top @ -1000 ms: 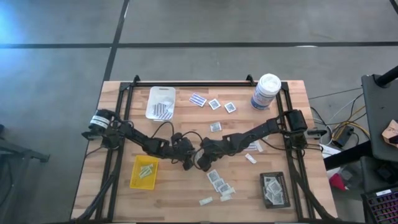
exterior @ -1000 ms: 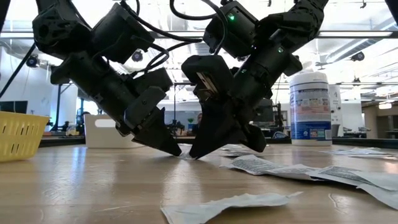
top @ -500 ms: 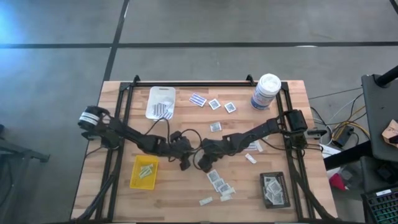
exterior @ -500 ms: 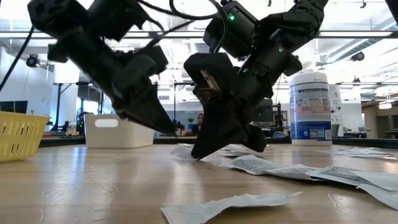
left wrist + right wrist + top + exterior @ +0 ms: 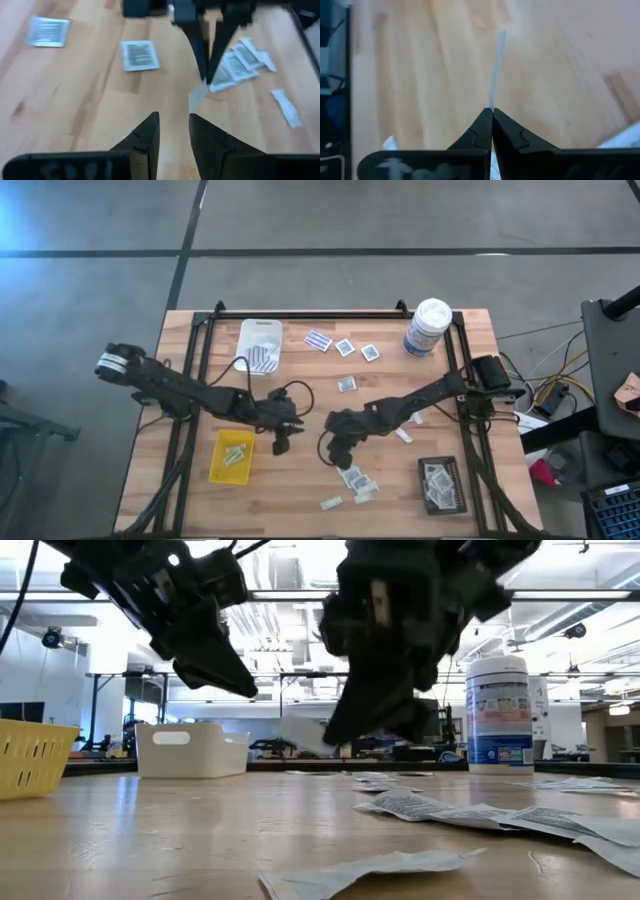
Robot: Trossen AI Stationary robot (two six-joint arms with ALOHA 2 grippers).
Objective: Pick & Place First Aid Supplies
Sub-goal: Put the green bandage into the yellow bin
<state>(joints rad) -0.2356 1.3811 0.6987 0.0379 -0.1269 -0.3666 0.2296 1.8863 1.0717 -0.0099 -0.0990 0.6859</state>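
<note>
The right gripper (image 5: 492, 111) hangs above the middle of the wooden table (image 5: 300, 490), its fingers pinched together on the edge of one thin pale packet (image 5: 497, 65), which sticks out edge-on from the tips and is clear of the wood. The left gripper (image 5: 174, 119) faces it from just beside, also raised, its fingers parted a little with nothing between them. More flat packets (image 5: 354, 475) lie in a loose heap just in front of the right gripper, and a few others (image 5: 345, 348) sit near the back edge. A yellow tray (image 5: 217, 470) lies below the left arm, a white tray (image 5: 248, 332) at the back, a black tray (image 5: 424, 490) at front right. A white canister (image 5: 429, 326) stands at the back right.
</note>
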